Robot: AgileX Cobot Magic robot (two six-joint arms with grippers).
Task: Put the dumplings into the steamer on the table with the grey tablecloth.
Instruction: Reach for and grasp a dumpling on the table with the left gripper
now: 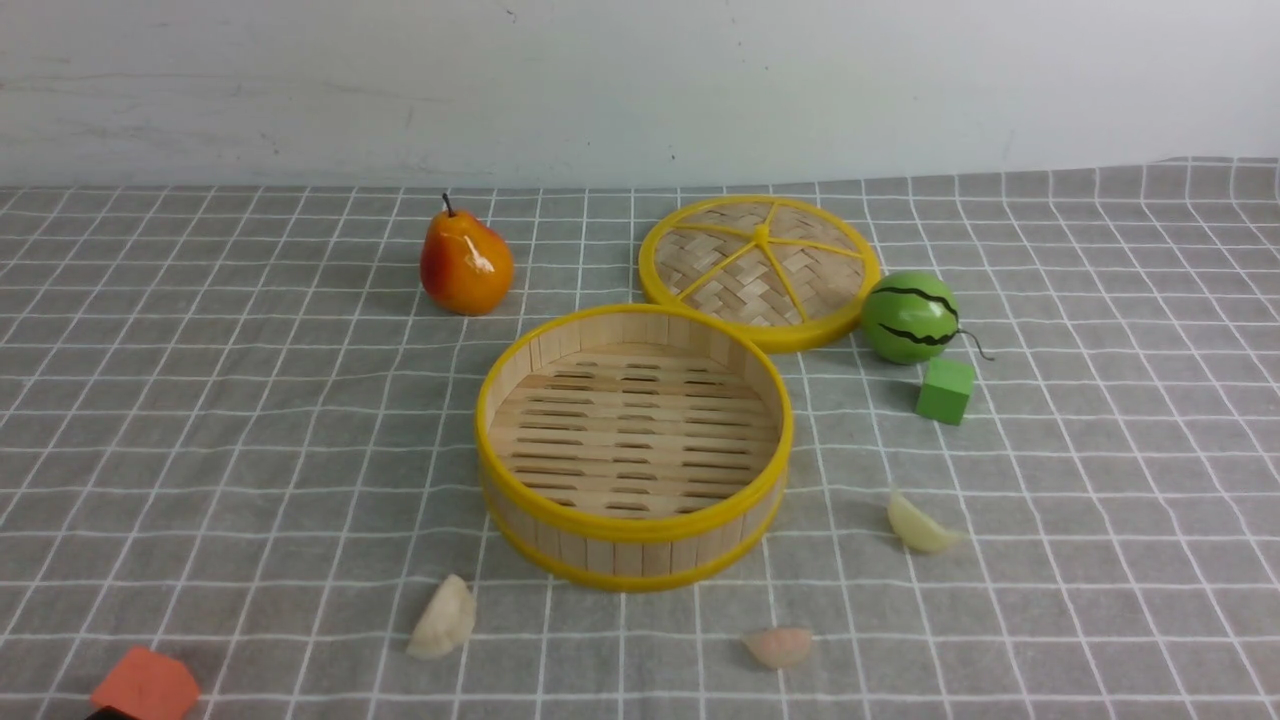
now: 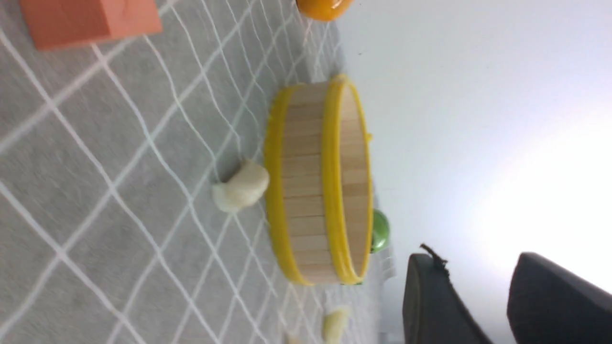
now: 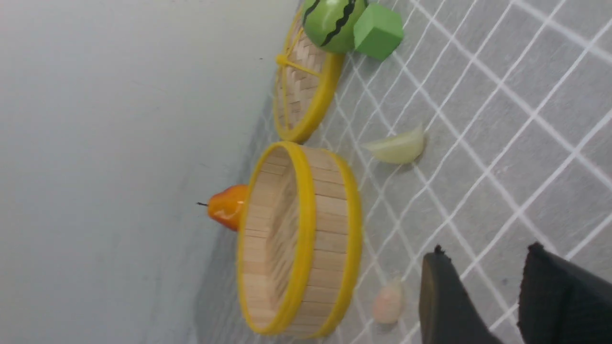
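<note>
— Where's the off-white dumpling [image 1: 442, 617]?
— On the grey tablecloth [image 1: 200, 420] covering the surface [image 1: 1100, 600], just front-left of the steamer [image 1: 634, 531] and not touching it. Its long axis slants from near-left to far-right.
— The pink dumpling [image 1: 779, 646]?
— Nearest the robot, front-right of the steamer. It lies crosswise, long axis left to right.
— And the yellow dumpling [image 1: 921, 524]?
— Right of the steamer, nearer than the green cube [image 1: 945, 390]. Its axis runs far-left to near-right, thin tip pointing right.
— The grippers?
— The left gripper [image 2: 473, 267] hangs with jaws spread, nothing between them. The right gripper [image 3: 485, 260] is likewise spread and empty, above the cloth off to the right.
</note>
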